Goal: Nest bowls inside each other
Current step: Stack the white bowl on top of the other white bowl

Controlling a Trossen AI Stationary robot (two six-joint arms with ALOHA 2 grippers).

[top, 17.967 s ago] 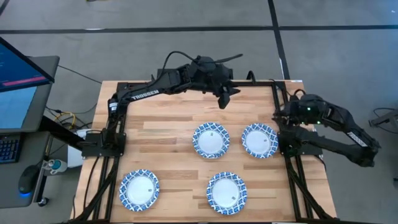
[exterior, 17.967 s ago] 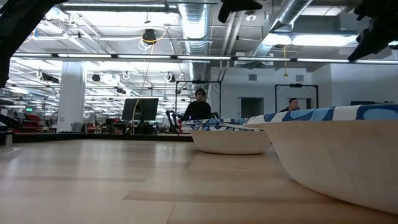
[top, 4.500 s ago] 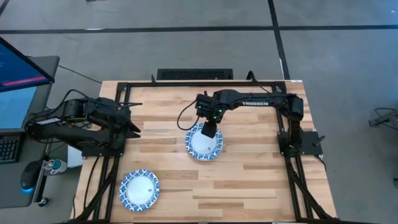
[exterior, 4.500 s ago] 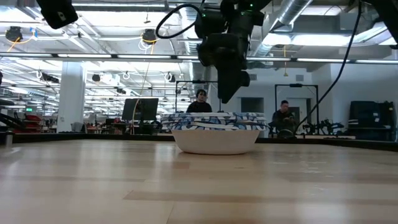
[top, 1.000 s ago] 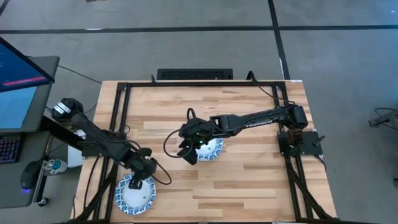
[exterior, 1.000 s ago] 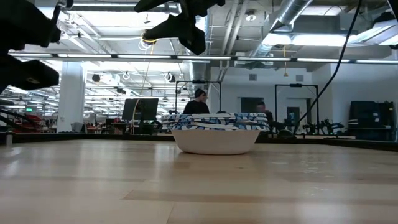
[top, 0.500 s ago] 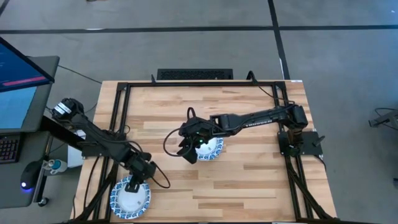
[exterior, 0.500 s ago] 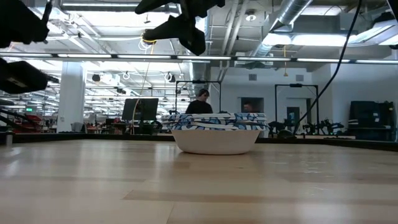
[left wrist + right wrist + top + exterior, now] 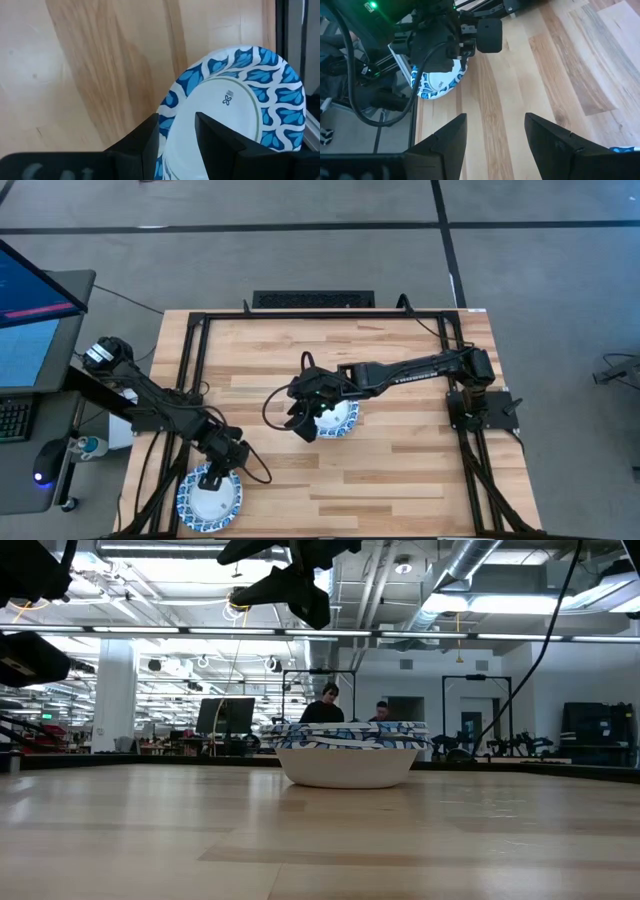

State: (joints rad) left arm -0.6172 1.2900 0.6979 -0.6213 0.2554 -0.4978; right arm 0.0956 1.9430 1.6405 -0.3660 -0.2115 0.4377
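Note:
One blue-rimmed white bowl (image 9: 205, 502) sits at the table's near left corner, under my left gripper (image 9: 213, 477), which is part open at its rim. In the left wrist view this bowl (image 9: 235, 100) reaches out over the black frame rail. The other bowls stand nested in a stack (image 9: 340, 420) at mid-table, resting base-down on the wood (image 9: 346, 752). My right gripper (image 9: 302, 420) hovers open just left of the stack, raised above it (image 9: 290, 585), and holds nothing (image 9: 495, 135). The right wrist view shows the single bowl (image 9: 440, 80) under the left arm. My left gripper is part open at the bowl's patterned rim (image 9: 167, 117) on the side nearest the arm. One finger (image 9: 212, 135) is inside the bowl and one finger (image 9: 147, 137) outside, coming from above. Whether the bowl is clear of the table, I cannot tell.
Black frame rails (image 9: 190, 380) run along the table's left, right and far sides. A monitor (image 9: 30, 290) stands off the left edge. Bare wood lies on the near right half (image 9: 400, 480). People (image 9: 325, 705) show in the room behind.
My left gripper has moved toward the table's near left corner, and the single bowl has gone with it, so that its edge now overlaps the left rail. The right gripper has stayed beside the stack.

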